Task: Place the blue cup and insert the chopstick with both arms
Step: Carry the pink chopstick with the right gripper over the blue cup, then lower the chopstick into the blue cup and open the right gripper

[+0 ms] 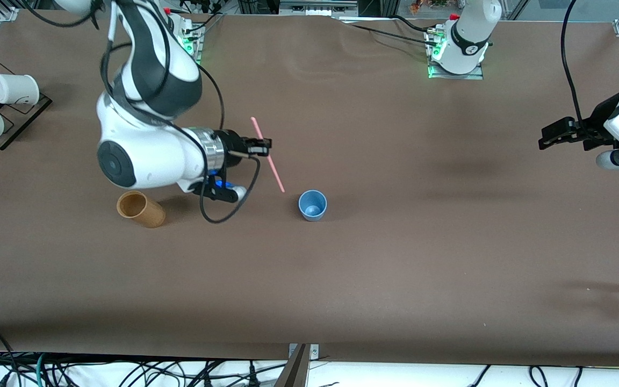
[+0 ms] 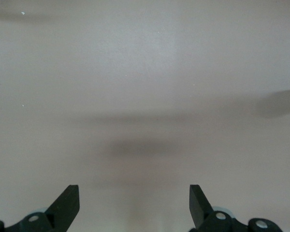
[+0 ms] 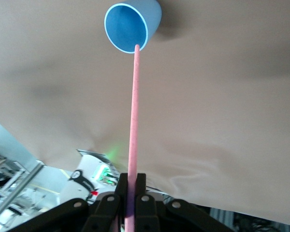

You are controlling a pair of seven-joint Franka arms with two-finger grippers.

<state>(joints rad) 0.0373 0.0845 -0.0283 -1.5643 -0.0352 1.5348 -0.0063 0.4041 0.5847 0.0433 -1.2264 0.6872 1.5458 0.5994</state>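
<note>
My right claw (image 1: 260, 146) is clamped on the chopstick (image 1: 268, 156), held tilted in the air beside the blue cup (image 1: 312, 205), which stands upright on the surface (image 1: 395, 258). My left claw (image 1: 556, 134) waits open, well apart from the cup. If my aim drifts, the tip may strike the rim and tip the cup.

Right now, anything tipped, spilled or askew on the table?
No: the tan cup stands upright near the right arm's end. The blue cup stands upright; the chopstick is tilted in the shut right gripper.
</note>
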